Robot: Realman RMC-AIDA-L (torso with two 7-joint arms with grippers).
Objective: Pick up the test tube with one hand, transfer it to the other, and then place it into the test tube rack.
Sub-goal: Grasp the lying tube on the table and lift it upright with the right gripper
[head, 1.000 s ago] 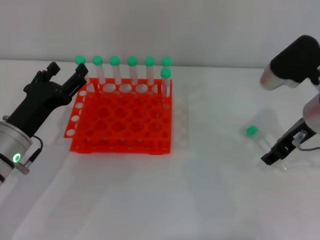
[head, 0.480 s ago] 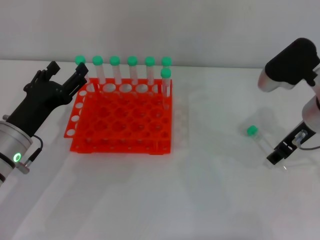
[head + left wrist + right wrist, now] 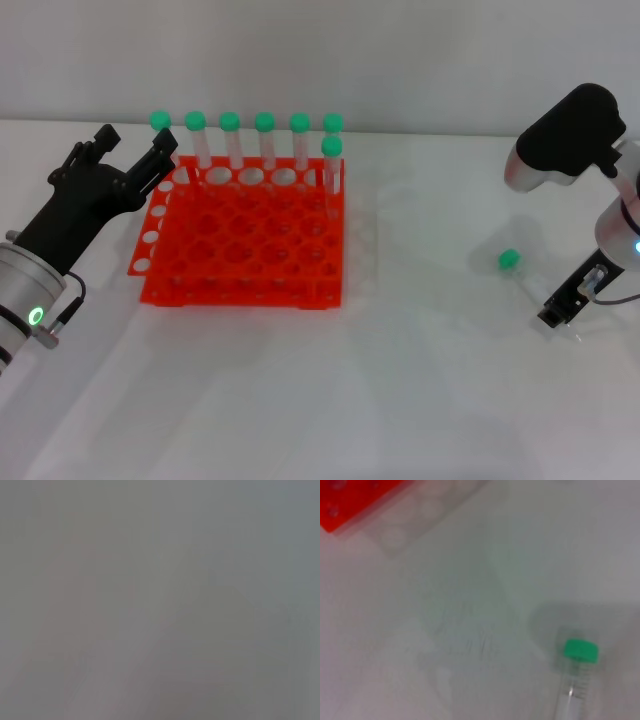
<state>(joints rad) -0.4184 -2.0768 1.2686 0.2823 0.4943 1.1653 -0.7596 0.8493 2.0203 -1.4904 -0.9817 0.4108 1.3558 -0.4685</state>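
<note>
The test tube, clear with a green cap, lies slanted low over the white table at the right. My right gripper is closing on its tapered end, cap pointing away toward the rack. The right wrist view shows the same tube with its green cap, and its lower end runs out of the picture. The orange-red test tube rack stands left of centre; a corner shows in the right wrist view. My left gripper is open and empty, held at the rack's back left corner.
Several green-capped tubes stand upright along the rack's back row, one more at its right edge. The white table stretches between rack and right arm. The left wrist view shows only flat grey.
My right gripper has moved a little to the right and back, and the tube's cap has shifted slightly with it. The left arm has not moved.
</note>
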